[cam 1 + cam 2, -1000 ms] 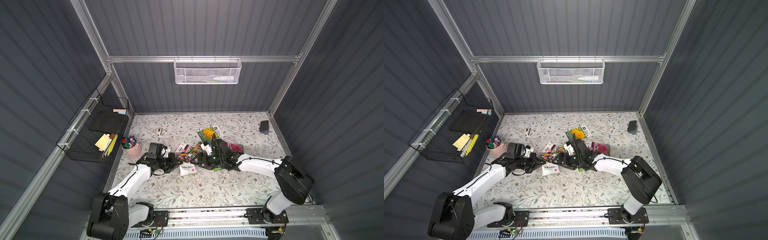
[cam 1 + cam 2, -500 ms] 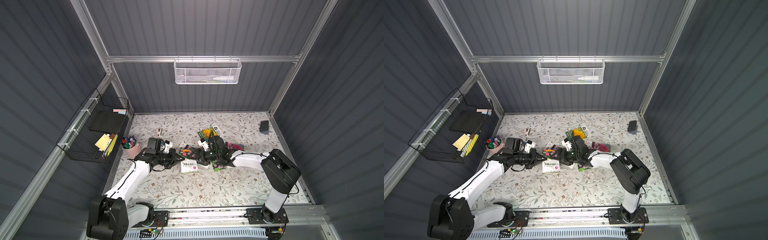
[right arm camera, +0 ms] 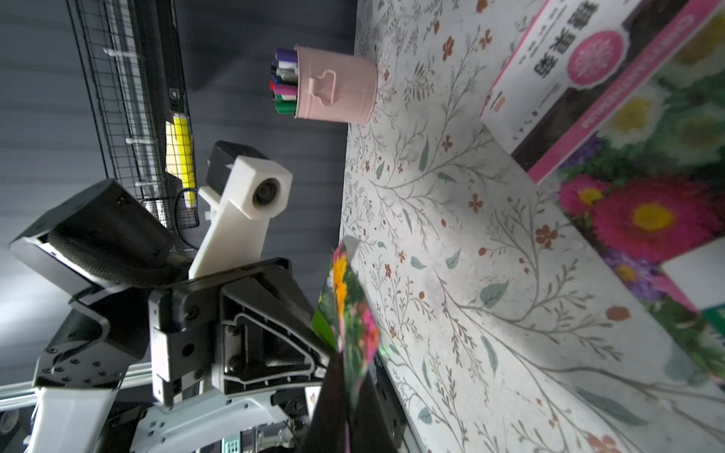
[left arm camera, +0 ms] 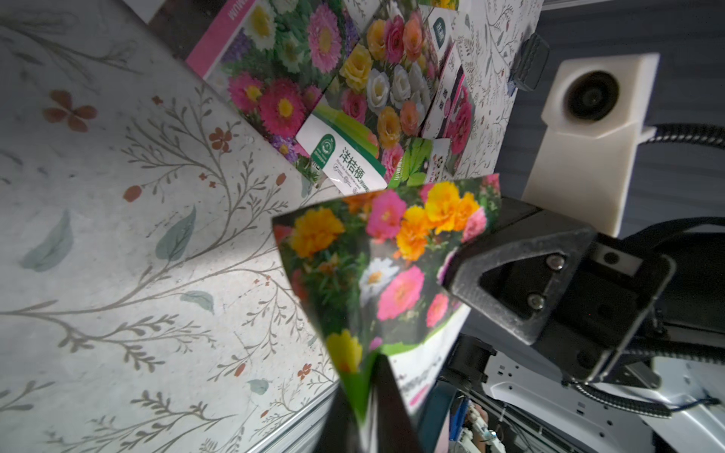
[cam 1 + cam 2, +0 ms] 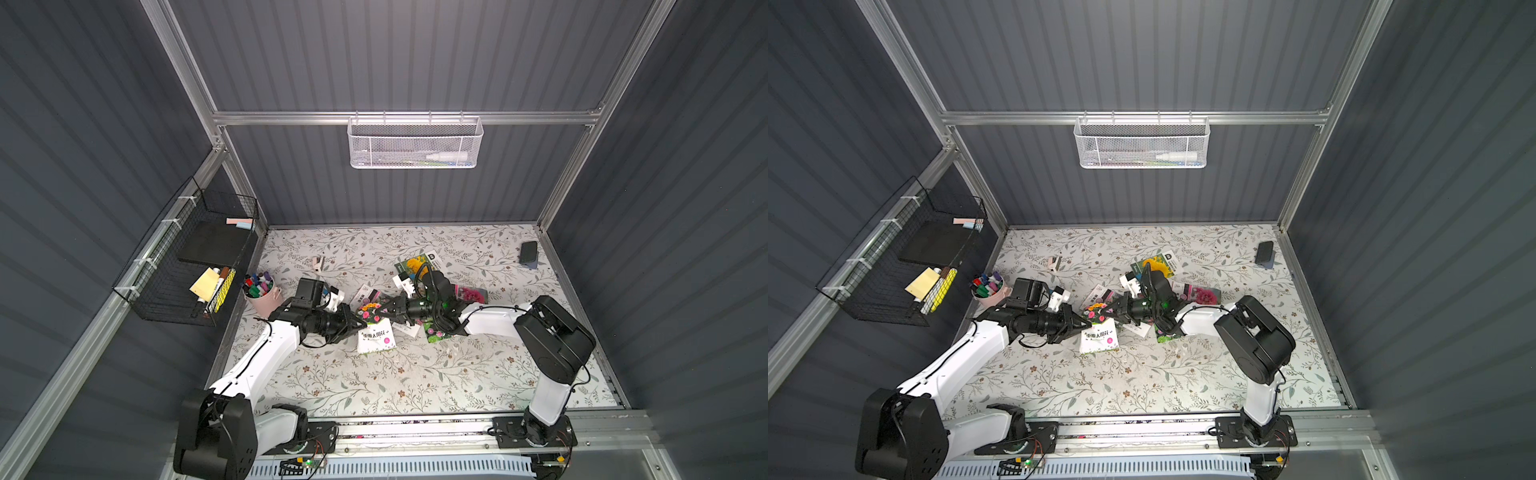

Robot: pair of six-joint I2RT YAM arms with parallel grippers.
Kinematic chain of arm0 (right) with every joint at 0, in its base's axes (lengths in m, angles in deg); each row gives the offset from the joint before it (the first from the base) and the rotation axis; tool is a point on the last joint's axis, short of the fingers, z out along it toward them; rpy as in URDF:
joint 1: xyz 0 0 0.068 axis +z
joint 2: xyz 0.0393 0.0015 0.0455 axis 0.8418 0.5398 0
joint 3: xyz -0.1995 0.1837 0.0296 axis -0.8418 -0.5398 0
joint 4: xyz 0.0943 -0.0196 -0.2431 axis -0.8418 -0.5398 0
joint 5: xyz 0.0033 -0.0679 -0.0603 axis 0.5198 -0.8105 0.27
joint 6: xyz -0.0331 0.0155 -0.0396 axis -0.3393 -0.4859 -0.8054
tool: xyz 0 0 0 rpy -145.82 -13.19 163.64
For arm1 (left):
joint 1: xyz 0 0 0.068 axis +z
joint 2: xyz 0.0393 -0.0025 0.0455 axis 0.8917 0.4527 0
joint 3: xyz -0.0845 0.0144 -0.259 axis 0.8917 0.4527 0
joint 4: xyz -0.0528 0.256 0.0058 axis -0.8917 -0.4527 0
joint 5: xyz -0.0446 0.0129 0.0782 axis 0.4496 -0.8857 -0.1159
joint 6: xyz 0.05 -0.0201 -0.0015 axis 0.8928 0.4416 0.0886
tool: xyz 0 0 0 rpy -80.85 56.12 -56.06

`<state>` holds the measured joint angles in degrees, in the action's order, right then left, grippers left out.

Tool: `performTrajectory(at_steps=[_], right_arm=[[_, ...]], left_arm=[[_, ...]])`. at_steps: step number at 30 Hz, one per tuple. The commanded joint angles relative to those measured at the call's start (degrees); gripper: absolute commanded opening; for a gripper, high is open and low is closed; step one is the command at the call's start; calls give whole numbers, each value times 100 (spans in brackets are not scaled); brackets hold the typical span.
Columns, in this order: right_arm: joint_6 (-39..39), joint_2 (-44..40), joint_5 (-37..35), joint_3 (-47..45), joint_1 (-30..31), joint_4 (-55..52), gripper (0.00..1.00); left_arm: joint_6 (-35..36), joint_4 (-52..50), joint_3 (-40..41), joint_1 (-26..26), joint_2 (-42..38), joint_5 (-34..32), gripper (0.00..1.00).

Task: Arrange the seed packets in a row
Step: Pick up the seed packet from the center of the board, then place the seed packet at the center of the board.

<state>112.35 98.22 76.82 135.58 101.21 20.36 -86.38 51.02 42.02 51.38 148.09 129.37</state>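
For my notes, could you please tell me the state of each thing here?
Mixed-flower packet, held up, bent.
Right gripper, shut on that packet.
Left gripper, at the packet's other end, grip unclear.
Other seed packets, lying overlapped, not in a row.
Pink cup, upright, holding markers.

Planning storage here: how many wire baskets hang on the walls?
2: a white mesh basket on the back wall, a black wire basket on the left wall.
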Motion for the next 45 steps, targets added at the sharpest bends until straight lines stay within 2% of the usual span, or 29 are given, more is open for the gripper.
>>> performTrajectory(at_steps=[1, 3, 5, 10, 13, 21, 22, 26, 31, 35, 37, 43, 45], right_arm=[[63, 98, 62, -32, -2, 192, 0], [-25, 93, -35, -47, 16, 41, 0], [-127, 75, -231, -51, 61, -157, 0], [-209, 211, -1016, 211, 443, -799, 0], [-37, 513, -1524, 554, 833, -938, 0], [500, 1670, -2487, 2025, 1674, -1248, 0], [571, 1835, -2777, 2224, 1751, -1272, 0], [787, 2510, -3084, 3023, 1973, -1477, 0], [910, 3342, -3003, 4138, 2085, -1764, 0], [961, 3717, -2981, 4637, 2099, -1966, 1], [988, 3789, -2982, 4675, 2107, -1965, 11], [852, 3513, -3205, 4377, 2108, -2020, 54], [781, 3368, -3268, 4243, 2107, -2029, 63]], left_arm=[[245, -677, -325, -10, 45, -344, 63], [585, -1404, -633, 10, 16, -614, 98], [1043, -2286, -1005, 19, -26, -1056, 100], [1561, -3870, -1571, 65, -229, -3026, 99], [1677, -4220, -1571, 89, -445, -4022, 99], [1715, -4546, -1366, 151, -921, -6032, 99], [1678, -4562, -1369, 168, -947, -6131, 99], [1601, -4416, -1279, 228, -981, -6165, 99], [1577, -4129, -1116, 327, -1002, -5764, 99], [1612, -3937, -985, 353, -1085, -5598, 100], [1630, -3856, -908, 361, -1123, -5573, 99], [1604, -3870, -874, 375, -1081, -5548, 99], [1588, -3861, -866, 380, -1072, -5516, 100]])
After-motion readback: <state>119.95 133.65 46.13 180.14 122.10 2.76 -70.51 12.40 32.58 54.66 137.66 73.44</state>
